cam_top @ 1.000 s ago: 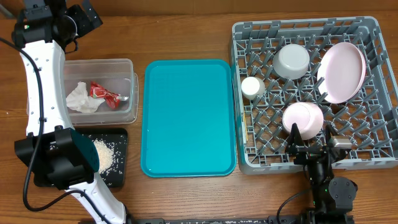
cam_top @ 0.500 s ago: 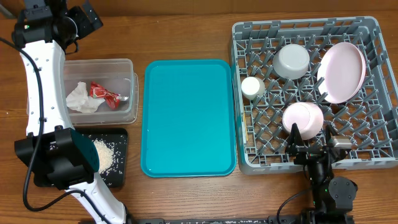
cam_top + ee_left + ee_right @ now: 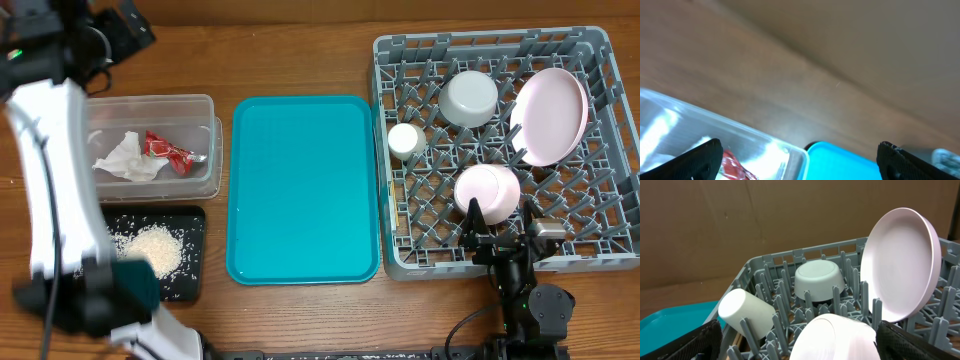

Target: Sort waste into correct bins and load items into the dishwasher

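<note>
The clear tub [image 3: 150, 108] holds the white napkin [image 3: 122, 160] and the red wrapper [image 3: 170, 150]. Rice-like grains [image 3: 150, 245] lie in the black tray [image 3: 190, 280]. In the grey dish rack [image 3: 610, 150] stand the large pink plate [image 3: 548, 115], grey bowl [image 3: 468, 97], white cup [image 3: 404, 140] and small pink dish [image 3: 487, 190]. My left gripper [image 3: 128, 28] hangs open beyond the tub's far edge; its wrist view shows the tub [image 3: 755, 145] and wrapper [image 3: 735, 167] between the open fingers. My right gripper [image 3: 500, 222] is open at the rack's front, just in front of the small dish [image 3: 835, 337].
A teal tray [image 3: 305, 190] lies between the tub and the rack. My left arm [image 3: 50, 180], blurred, arches over the table's left side beside the tub and black tray. Bare wood shows along the back and front edges.
My left arm has swung to the left and is blurred with motion, uncovering more of the black tray. The right arm and everything in the rack have stayed put.
</note>
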You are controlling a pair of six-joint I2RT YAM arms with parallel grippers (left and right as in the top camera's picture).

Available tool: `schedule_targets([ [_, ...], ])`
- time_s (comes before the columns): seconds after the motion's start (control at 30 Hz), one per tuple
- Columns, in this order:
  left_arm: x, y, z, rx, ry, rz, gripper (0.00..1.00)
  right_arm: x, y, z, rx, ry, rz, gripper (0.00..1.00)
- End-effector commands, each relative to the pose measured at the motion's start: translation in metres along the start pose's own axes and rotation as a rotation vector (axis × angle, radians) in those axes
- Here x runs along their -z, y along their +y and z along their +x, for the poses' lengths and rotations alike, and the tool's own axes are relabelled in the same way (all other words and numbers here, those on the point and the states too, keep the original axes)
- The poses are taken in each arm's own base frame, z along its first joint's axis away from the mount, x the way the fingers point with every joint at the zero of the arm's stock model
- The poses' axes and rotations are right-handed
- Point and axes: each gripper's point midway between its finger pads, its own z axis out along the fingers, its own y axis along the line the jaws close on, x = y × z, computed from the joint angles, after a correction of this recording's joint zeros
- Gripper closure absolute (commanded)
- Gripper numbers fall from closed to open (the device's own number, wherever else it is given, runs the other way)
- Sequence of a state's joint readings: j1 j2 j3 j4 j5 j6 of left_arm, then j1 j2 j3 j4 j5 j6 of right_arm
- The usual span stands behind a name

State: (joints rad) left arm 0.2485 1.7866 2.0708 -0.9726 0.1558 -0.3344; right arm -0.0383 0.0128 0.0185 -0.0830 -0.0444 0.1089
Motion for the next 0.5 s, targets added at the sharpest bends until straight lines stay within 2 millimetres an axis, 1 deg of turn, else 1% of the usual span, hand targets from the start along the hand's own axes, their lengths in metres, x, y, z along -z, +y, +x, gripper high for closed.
schedule_targets([
  [0.0,0.138,-0.031,-0.035,-0.117,-0.276,0.048,0.00,0.000,0.000,0.002,-0.007,-0.002,0.000,0.00],
  [0.03,0.159,-0.034,-0.033,-0.133,-0.304,0.054,0.00,0.000,0.000,0.002,-0.007,-0.002,0.000,0.00],
  [0.07,0.186,-0.036,-0.027,-0.142,-0.332,0.062,0.00,0.000,0.000,0.002,-0.007,-0.002,0.000,0.00],
  [0.1,0.206,-0.037,-0.021,-0.143,-0.347,0.067,0.00,0.000,0.000,0.002,-0.007,-0.002,0.000,0.00],
  [0.13,0.230,-0.038,-0.011,-0.145,-0.364,0.072,0.00,0.000,0.000,0.002,-0.007,-0.002,0.000,0.00],
  [0.2,0.268,-0.037,0.006,-0.149,-0.395,0.081,0.00,0.000,0.000,0.002,-0.007,-0.002,0.000,0.00],
  [0.33,0.329,-0.033,0.040,-0.154,-0.460,0.089,0.00,0.000,0.000,0.002,-0.007,-0.002,0.000,0.00],
  [0.4,0.353,-0.031,0.055,-0.157,-0.498,0.096,0.00,0.000,0.000,0.002,-0.007,-0.002,0.000,0.00],
  [0.47,0.369,-0.027,0.067,-0.159,-0.531,0.099,0.00,0.000,0.000,0.002,-0.007,-0.002,0.000,0.00],
])
